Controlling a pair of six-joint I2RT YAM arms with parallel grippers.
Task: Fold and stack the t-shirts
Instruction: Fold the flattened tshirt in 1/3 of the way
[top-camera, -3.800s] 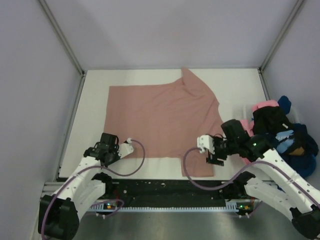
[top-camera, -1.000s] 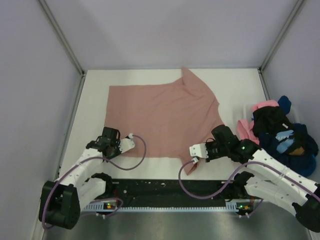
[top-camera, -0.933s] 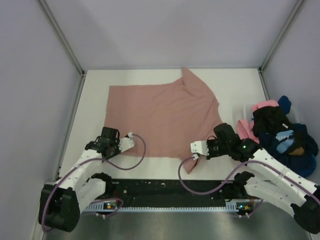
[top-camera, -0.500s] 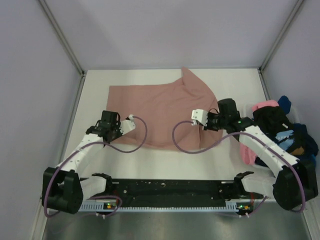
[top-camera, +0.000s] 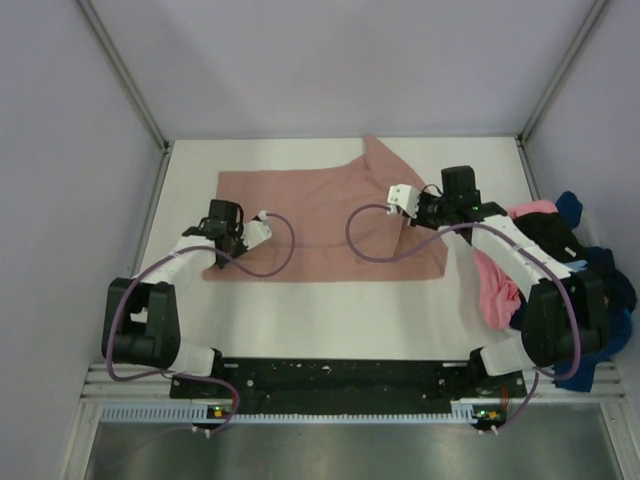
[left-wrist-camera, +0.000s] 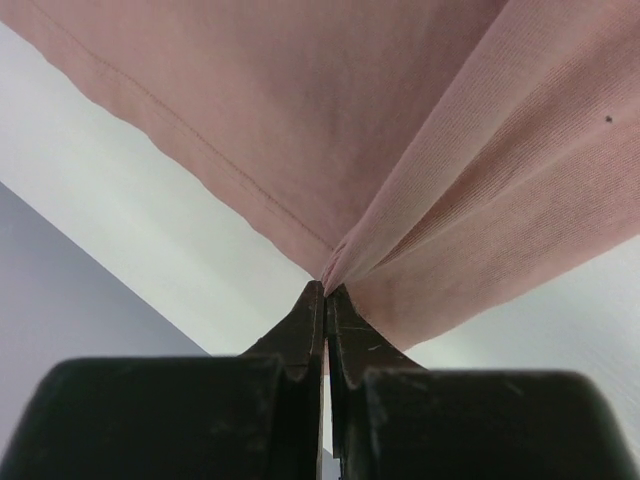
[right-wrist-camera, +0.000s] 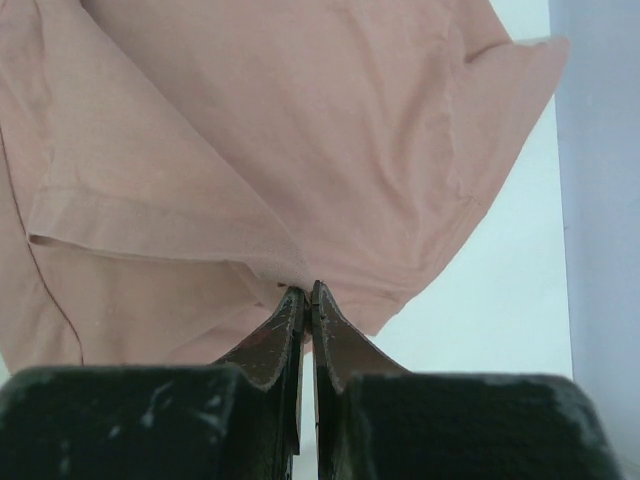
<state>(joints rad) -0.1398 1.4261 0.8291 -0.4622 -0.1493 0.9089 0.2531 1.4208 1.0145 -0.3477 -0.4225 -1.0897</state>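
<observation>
Looking from the near edge, a strip of bare tabletop (top-camera: 330, 320) lies in front of the arms, and behind it the dusty rose t-shirt (top-camera: 330, 235) begins with a straight folded edge. The near side of the shirt is lifted and turned over toward the far side, so the cloth is double there.

The left claw (left-wrist-camera: 325, 292) is closed on the cloth, with a thin pinch of the rose fabric between its tips; a stitched hem runs just beside the pinch. The right claw (right-wrist-camera: 306, 290) is closed in the same way on the other end, where a sleeve with its hem hangs from the tips. The claws are over the two ends of the shirt, well apart from each other.

At the right, beside the tabletop, the other t-shirts (top-camera: 565, 250) wait in a loose pile of pink, black and blue. At the far right corner of the rose shirt, one sleeve (top-camera: 378, 155) points toward the back wall.

I judge that the step in hand is the first fold, half done. The next move probably calls for both claws to go farther at equal speed, to lay the held edge on the far edge, and to open only when the cloth rests flat.
</observation>
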